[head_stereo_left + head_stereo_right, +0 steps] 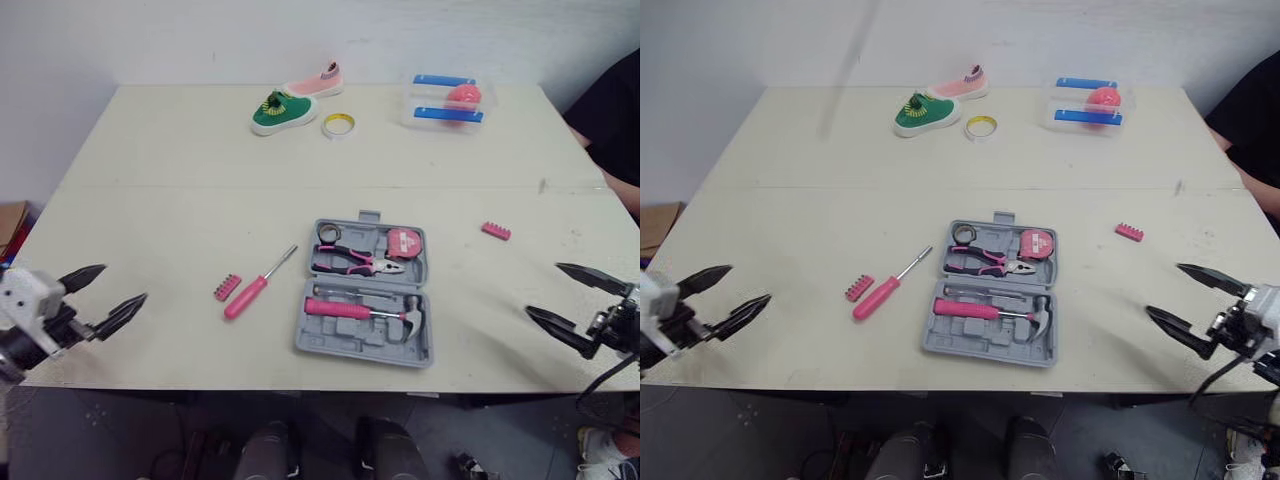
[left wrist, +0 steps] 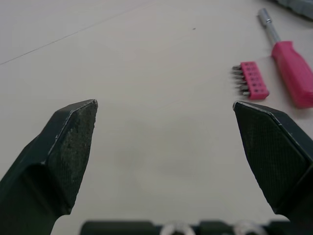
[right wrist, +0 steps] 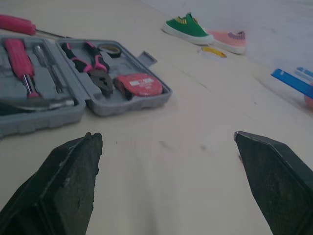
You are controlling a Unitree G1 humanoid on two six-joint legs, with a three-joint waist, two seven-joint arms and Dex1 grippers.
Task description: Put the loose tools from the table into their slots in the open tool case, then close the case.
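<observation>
Left gripper [image 2: 165, 110] fingers spread wide, empty, over bare tabletop [image 2: 146, 63]. Beyond the one finger [image 2: 274, 147]: pink bit holder [image 2: 252, 81], just beside pink-handled screwdriver [image 2: 293, 68], apart from it.

A person [image 1: 612, 110] in black is cut off by the right edge. In the left wrist view the pink screwdriver [image 2: 293, 73] runs out of frame at its handle, and the tool case [image 2: 303, 6] shows just a corner. The tips in the bit holder [image 1: 227, 288] are too small to tell apart.
</observation>
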